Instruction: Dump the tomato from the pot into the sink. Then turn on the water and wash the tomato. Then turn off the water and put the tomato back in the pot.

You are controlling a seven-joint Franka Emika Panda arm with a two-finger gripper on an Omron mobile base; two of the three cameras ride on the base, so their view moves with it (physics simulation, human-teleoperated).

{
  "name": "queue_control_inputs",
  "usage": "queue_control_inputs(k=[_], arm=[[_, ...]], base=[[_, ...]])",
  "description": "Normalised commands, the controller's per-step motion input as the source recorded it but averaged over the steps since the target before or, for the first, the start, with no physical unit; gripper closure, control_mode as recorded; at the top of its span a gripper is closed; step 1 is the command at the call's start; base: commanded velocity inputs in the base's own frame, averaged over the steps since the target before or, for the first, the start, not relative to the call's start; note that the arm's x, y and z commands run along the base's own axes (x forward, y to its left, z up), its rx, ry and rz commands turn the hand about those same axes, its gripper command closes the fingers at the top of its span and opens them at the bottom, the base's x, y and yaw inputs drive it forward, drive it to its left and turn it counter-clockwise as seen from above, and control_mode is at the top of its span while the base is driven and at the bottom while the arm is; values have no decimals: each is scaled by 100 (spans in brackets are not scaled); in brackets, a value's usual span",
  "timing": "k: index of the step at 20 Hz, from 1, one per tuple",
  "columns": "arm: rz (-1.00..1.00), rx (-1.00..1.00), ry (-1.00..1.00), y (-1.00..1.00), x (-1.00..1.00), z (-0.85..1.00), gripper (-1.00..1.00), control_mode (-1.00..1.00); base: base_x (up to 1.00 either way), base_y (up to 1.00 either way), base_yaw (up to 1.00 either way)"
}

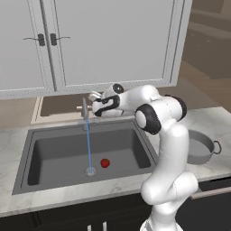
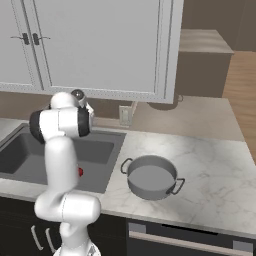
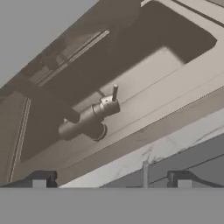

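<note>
Now the water (image 1: 88, 144) runs beside the tomato (image 1: 105, 163) in the sink (image 1: 27, 155). Open-jawed, the gripper (image 1: 95, 100) hovers by the faucet (image 1: 85, 108), likely ready to work it.

This is a home kitchen. A dark sink (image 1: 54, 155) with a slim faucet (image 1: 85, 109) is set into a pale marble counter (image 2: 210, 165). White wall cabinets (image 1: 90, 40) hang above the sink, dark base cabinets (image 1: 58, 219) run beneath it, and a grey pot (image 2: 151, 177) stands to its right.
</note>
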Motion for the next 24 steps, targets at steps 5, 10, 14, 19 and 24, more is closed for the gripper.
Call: queue_control_inputs(k=[5, 10, 14, 19, 24], arm=[[-1, 0, 3, -40, -36, 6, -100, -100], [-1, -6, 8, -42, -42, 0, -100, -100], [0, 0, 10, -7, -21, -7, -100, -100], [0, 0, 12, 0, 0, -25, -100, -100], [0, 0, 15, 2, 2, -35, -100, -100]], base=[[0, 0, 0], [0, 0, 0], [0, 0, 0], [0, 0, 0], [0, 0, 0]])
